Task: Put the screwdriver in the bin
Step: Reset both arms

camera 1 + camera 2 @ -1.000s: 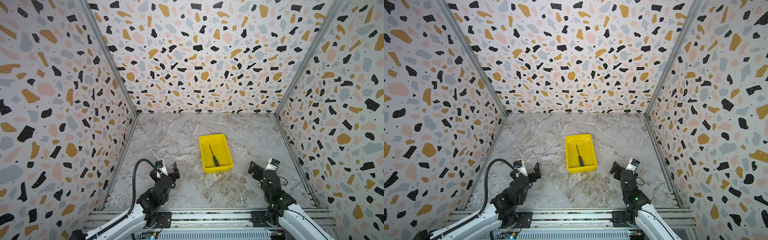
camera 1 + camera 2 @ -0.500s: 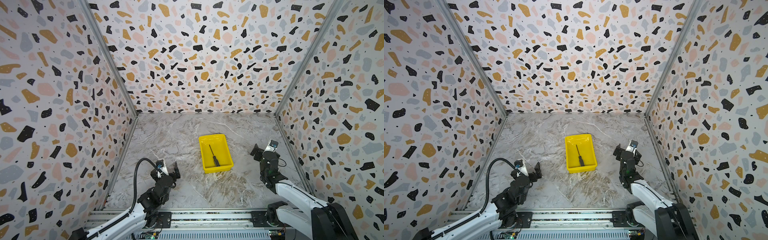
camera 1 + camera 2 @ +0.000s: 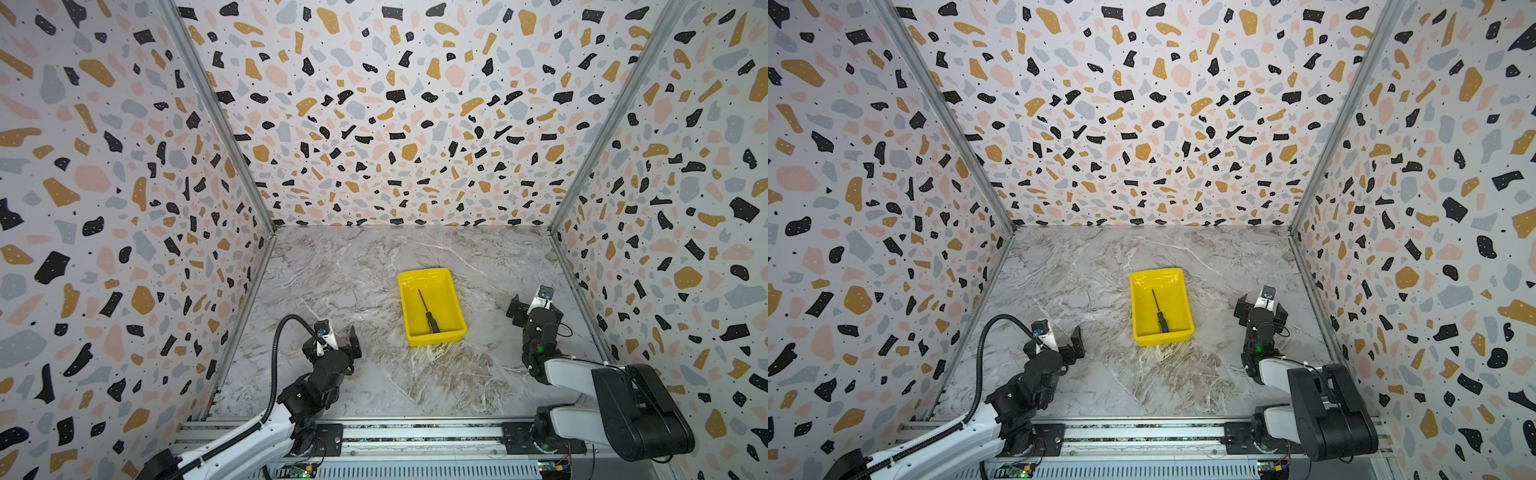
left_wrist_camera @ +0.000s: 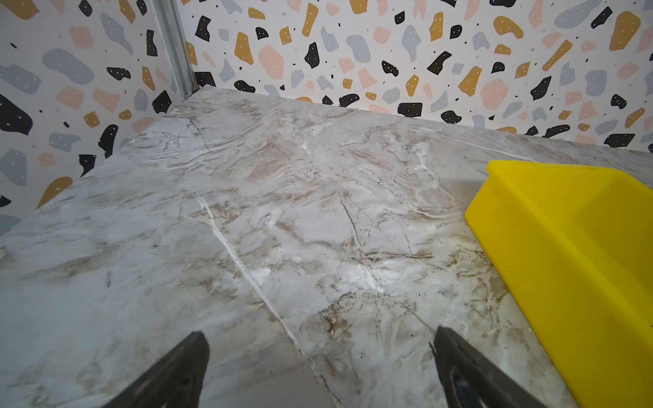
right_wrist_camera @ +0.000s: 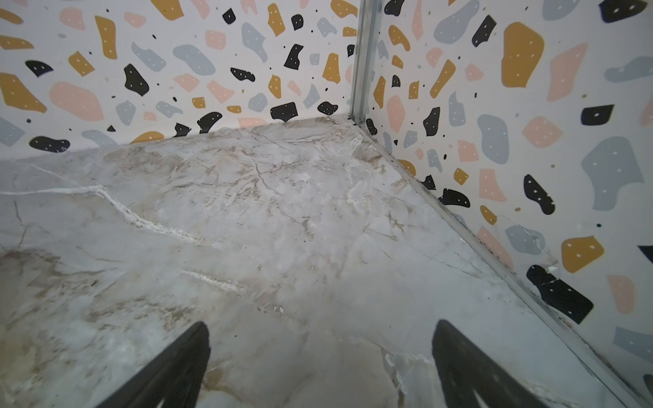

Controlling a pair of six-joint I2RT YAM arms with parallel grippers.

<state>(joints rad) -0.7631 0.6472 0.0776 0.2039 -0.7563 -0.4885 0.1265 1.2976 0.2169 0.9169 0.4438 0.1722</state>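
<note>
In both top views the yellow bin [image 3: 437, 337] [image 3: 1163, 337] stands mid-table, and the slim black screwdriver [image 3: 428, 312] [image 3: 1160, 312] lies inside it, handle toward the front. My left gripper [image 3: 332, 347] [image 3: 1054, 345] rests low at the front left, open and empty, a hand's width left of the bin. The left wrist view shows its fingers spread over bare marble [image 4: 318, 333], with the bin's outer wall [image 4: 565, 254] to one side. My right gripper [image 3: 536, 309] [image 3: 1261, 309] hovers right of the bin by the right wall, open with only bare marble between its fingers [image 5: 321, 324].
Terrazzo-patterned walls [image 3: 395, 124] close in the marble table [image 3: 353, 270] on three sides. A metal rail [image 3: 415, 434] runs along the front edge. The right arm's black elbow [image 3: 636, 407] stands at the front right corner. The right wall's metal edge [image 5: 494, 261] runs close beside the right gripper.
The right arm has stretched back along the right wall, carrying its open gripper farther from the front rail. The left arm, bin and screwdriver have not moved.
</note>
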